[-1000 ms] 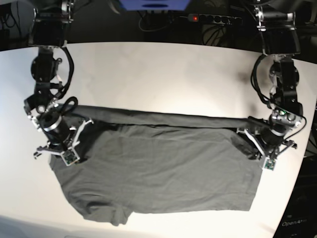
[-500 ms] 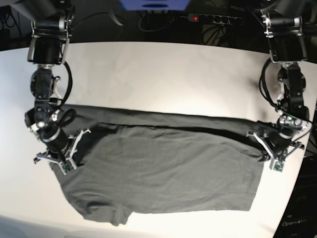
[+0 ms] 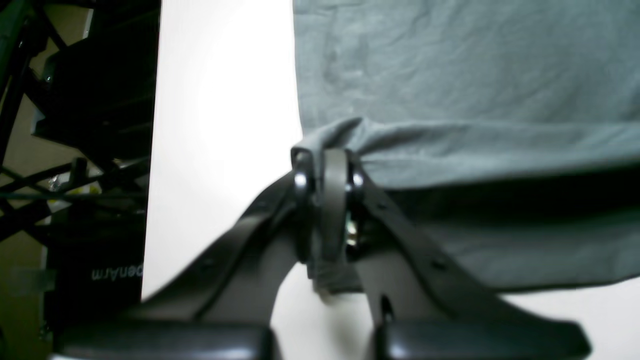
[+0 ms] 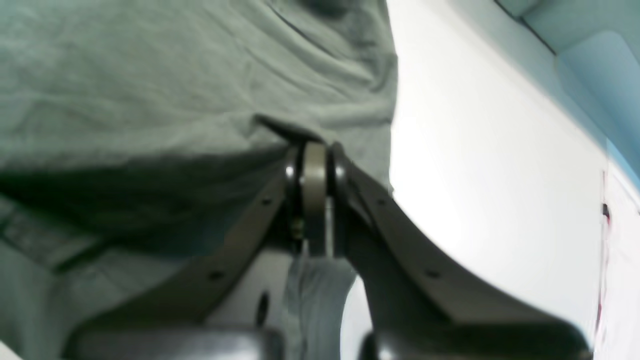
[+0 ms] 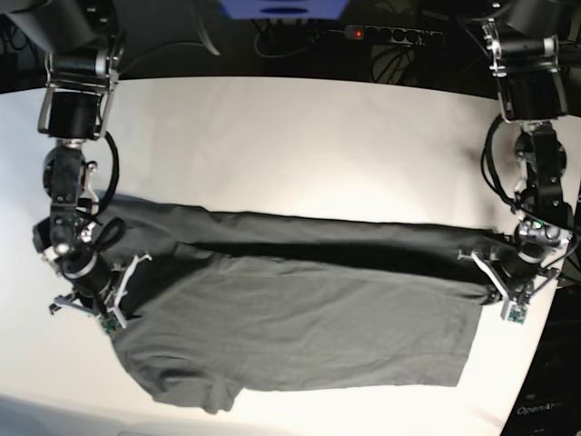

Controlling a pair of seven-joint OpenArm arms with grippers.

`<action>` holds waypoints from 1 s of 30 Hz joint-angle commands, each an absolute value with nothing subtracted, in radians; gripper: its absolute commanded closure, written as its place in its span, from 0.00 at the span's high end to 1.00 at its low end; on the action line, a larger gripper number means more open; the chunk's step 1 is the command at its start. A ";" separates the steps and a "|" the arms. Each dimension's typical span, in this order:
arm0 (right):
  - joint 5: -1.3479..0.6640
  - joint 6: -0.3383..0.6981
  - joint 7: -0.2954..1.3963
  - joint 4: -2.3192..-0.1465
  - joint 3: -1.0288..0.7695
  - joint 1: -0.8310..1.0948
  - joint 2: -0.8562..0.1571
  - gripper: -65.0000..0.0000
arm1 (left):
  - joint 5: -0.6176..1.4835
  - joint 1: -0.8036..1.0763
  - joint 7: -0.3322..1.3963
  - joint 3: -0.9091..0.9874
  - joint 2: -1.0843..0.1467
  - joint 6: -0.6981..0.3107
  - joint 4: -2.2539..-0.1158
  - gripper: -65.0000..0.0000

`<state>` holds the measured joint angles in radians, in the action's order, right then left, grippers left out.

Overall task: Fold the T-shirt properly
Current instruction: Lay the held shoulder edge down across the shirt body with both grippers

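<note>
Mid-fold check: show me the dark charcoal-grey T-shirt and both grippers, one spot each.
Dark charcoal-grey T-shirt [image 5: 300, 327], base view: flat middle of the lower fabric layer.
Left gripper [image 3: 327, 167], left wrist view: tips shut on a pinched shirt edge.
Right gripper [image 4: 314, 159], right wrist view: tips shut on the shirt fold.

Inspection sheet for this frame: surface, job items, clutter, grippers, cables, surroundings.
Surface: white table, bare around the garment.
Job's things: T-shirt, dark grey, spread wide, far edge lifted as a band stretched between the arms.
Clutter: nothing seen.
Grippers: left gripper shut on one end of that fabric edge; right gripper shut on the other end.
Cables: black leads along both arms; tangle behind the table.
Surroundings: power strip with a red light behind the table; dark frame past the table edge.
</note>
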<state>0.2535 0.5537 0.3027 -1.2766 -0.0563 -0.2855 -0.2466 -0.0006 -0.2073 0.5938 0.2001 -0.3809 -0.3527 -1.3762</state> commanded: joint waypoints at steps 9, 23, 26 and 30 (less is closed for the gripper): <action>0.246 0.544 0.278 -1.213 -0.054 -0.340 -0.269 0.01 | 0.002 -0.240 0.565 0.206 -0.398 -0.348 -1.366 0.03; 0.248 0.544 0.285 -1.211 -0.053 -0.361 -0.292 0.01 | 0.005 -0.260 0.565 0.203 -0.397 -0.348 -1.372 0.03; 0.248 0.544 0.285 -1.210 -0.053 -0.372 -0.292 0.01 | 0.005 -0.260 0.556 0.203 -0.397 -0.348 -1.365 0.03; 0.248 0.544 0.283 -1.210 -0.053 -0.392 -0.292 0.01 | -0.002 -0.260 0.498 0.205 -0.395 -0.348 -1.365 0.03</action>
